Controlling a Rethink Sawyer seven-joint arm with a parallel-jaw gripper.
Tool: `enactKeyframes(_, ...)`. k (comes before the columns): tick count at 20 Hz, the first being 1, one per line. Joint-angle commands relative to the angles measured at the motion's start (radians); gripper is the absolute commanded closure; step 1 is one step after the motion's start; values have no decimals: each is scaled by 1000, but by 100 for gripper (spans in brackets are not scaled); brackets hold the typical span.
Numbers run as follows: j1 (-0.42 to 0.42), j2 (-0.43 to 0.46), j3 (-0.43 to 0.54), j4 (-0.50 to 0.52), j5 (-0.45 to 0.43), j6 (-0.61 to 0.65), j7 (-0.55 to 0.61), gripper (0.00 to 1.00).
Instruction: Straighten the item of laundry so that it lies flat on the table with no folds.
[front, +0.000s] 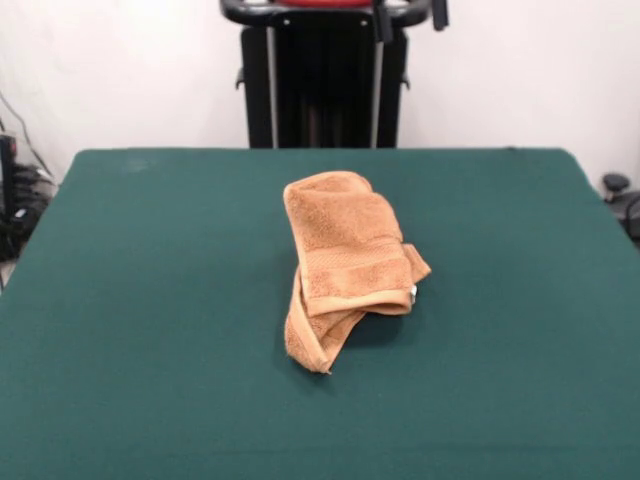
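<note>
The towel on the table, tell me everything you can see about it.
The towel is small, orange-tan and looks like terry cloth. It is crumpled and folded over itself, not flat. The upper layer runs from a rounded far end to a near edge with a woven band. More folds stick out below and to the picture's right, where a bit of white tag shows. It lies near the middle of the green table, touching only that. No gripper is on it.

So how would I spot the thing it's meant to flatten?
Find the big green table below the black pedestal. Near its middle lies the towel, crumpled and folded over itself. It is the only thing on the table, orange-tan with a woven band.
</note>
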Motion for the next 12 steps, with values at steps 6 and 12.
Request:
enactKeyframes(6, -14, 154, 129, -97, -175, -102, -117, 0)
enactKeyframes(12, -26, 182, 155, -134, -205, -98, -89, 0)
